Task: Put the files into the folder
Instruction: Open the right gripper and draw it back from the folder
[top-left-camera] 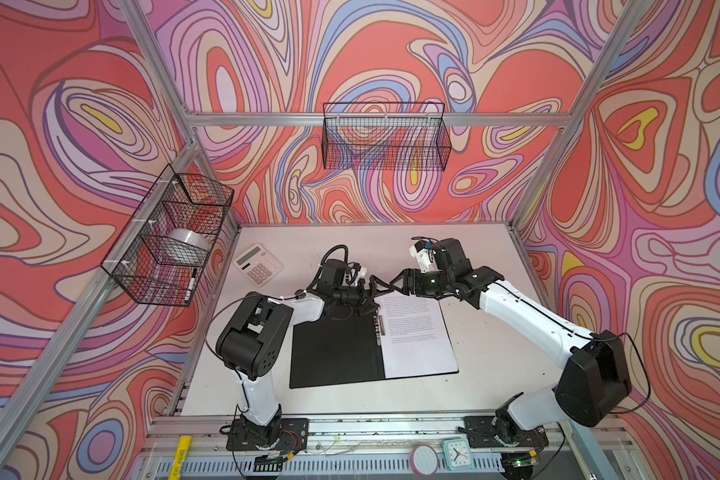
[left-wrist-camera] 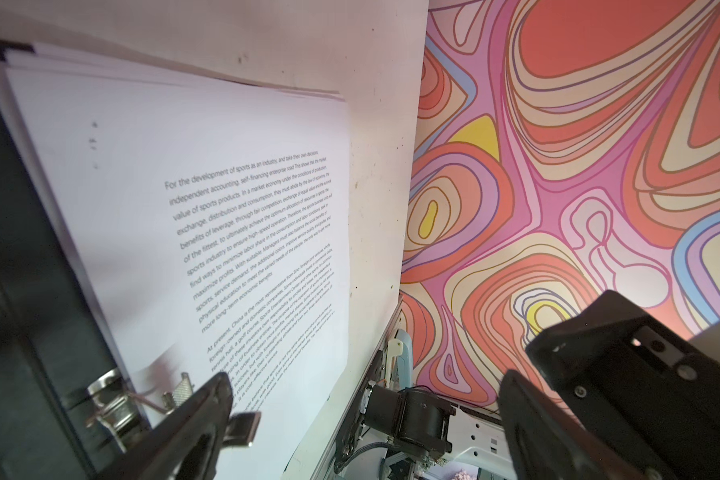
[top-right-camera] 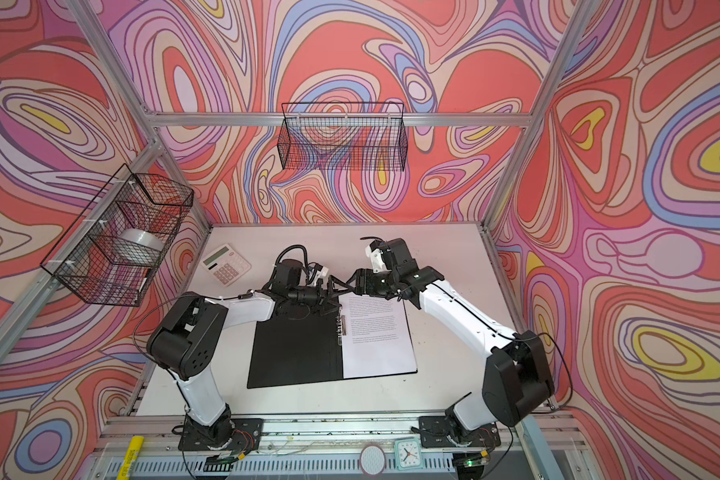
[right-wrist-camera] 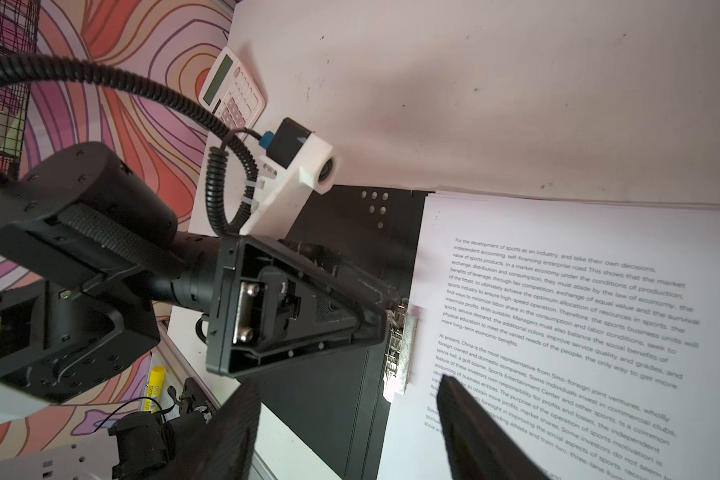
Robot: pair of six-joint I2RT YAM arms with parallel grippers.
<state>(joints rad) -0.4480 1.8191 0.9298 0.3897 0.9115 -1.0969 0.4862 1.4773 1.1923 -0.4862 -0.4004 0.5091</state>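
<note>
The files (top-left-camera: 417,334) lie as a squared-up stack of printed sheets on the right-hand half of the folder (top-left-camera: 333,353), which is open flat with its black inside up on the table (top-left-camera: 483,374). The stack's inner edge sits against the metal spine clip (right-wrist-camera: 404,349), and from my feeds I can't tell whether the clip bar lies over the sheets or just beside them. The left gripper (top-left-camera: 372,297) is low over the far end of the spine with its jaws spread wide and nothing between them. One of its fingertips (right-wrist-camera: 381,322) is right at the clip, though I can't tell if it is touching. The right gripper (right-wrist-camera: 348,382) hangs well above the far inner corner of the stack, tip to tip with the left one. Its jaws stand apart and are empty. A white-and-pink calculator (top-left-camera: 258,264) sits well apart, near the table's far left corner.
</note>
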